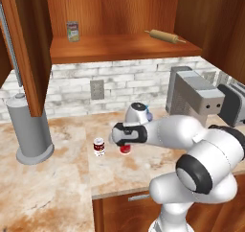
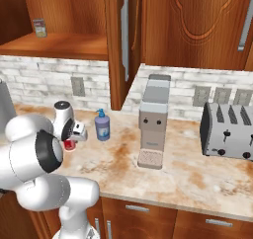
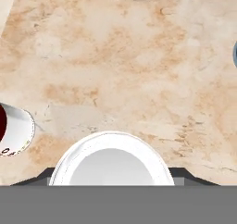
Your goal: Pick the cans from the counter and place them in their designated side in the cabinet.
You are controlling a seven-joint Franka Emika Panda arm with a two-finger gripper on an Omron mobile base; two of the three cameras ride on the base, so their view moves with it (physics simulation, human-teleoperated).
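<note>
Left base view: white arm reaches down over the beige stone counter mottled with rusty brown (image 1: 57, 178), with the gripper (image 1: 125, 147) set over the bright red can with a silver top (image 1: 125, 149). Only the lower part of this can shows under the hand, standing upright on the counter. Hand view: the can's silver top (image 3: 109, 165) sits low and centred between the dark finger tips, which flank its rim on both sides; the jaws look closed against the can, though actual contact is hidden.

Dark red can with white label bands (image 1: 99, 146) stands upright on the counter, just beside the bright red can and apart from it. In the hand view it shows at the left edge (image 3: 14, 131).

Reddish-brown wooden wall cabinet (image 1: 119, 46) is open, its door (image 1: 26, 49) swung out at left. On its plank shelf: pale greenish-labelled can (image 1: 72, 31) toward the left, wooden rolling pin (image 1: 165, 36) toward the right.

Right base view: blue soap bottle (image 2: 102, 126) stands on the counter near the gripper (image 2: 70, 143).
</note>
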